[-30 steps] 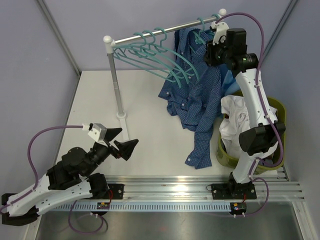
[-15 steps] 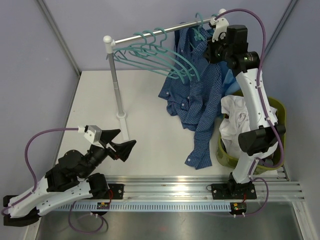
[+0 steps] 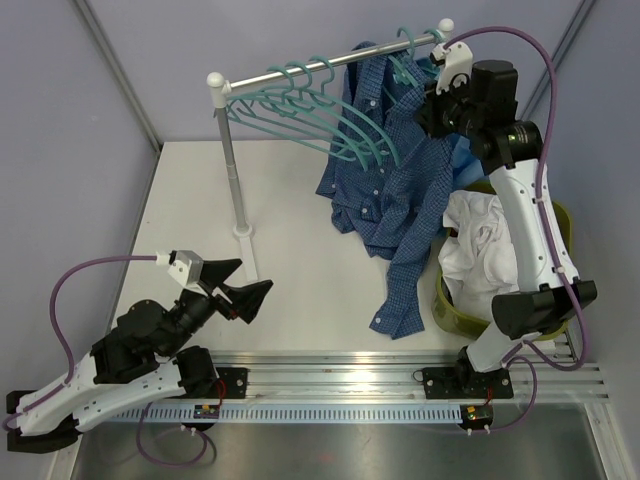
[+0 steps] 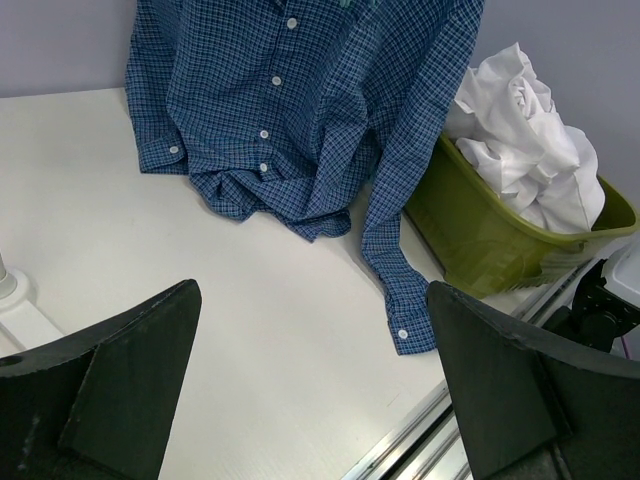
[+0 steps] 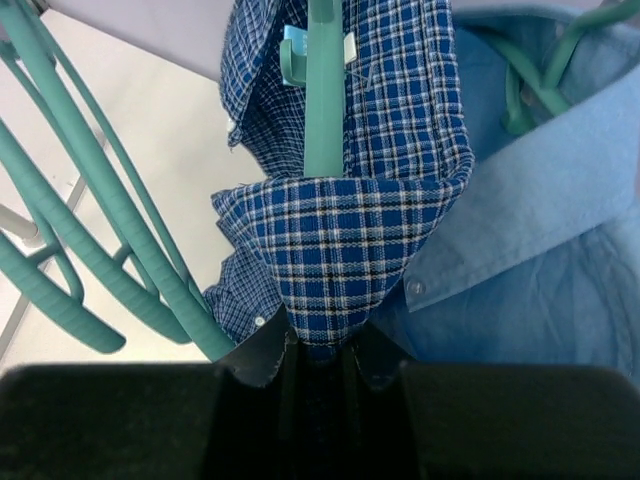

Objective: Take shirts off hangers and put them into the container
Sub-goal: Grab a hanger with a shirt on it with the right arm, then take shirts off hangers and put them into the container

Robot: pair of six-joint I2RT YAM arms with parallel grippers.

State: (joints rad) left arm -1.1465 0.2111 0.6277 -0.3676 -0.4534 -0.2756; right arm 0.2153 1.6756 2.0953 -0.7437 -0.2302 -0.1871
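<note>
Right gripper (image 5: 320,352) was clamped on the collar of the checked shirt (image 5: 345,250) — probably to drag it off its hanger (image 5: 323,100) — while the left gripper (image 4: 310,320) sat wide open, holding nothing.

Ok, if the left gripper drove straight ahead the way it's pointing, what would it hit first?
Probably the dark blue check shirt hanging from the rack; depth is hard to judge. The left gripper is open, holding nothing.

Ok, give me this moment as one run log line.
right claw: shut on checked shirt collar | checked shirt: on hanger | left claw: open, empty | basket: white shirt inside
</note>
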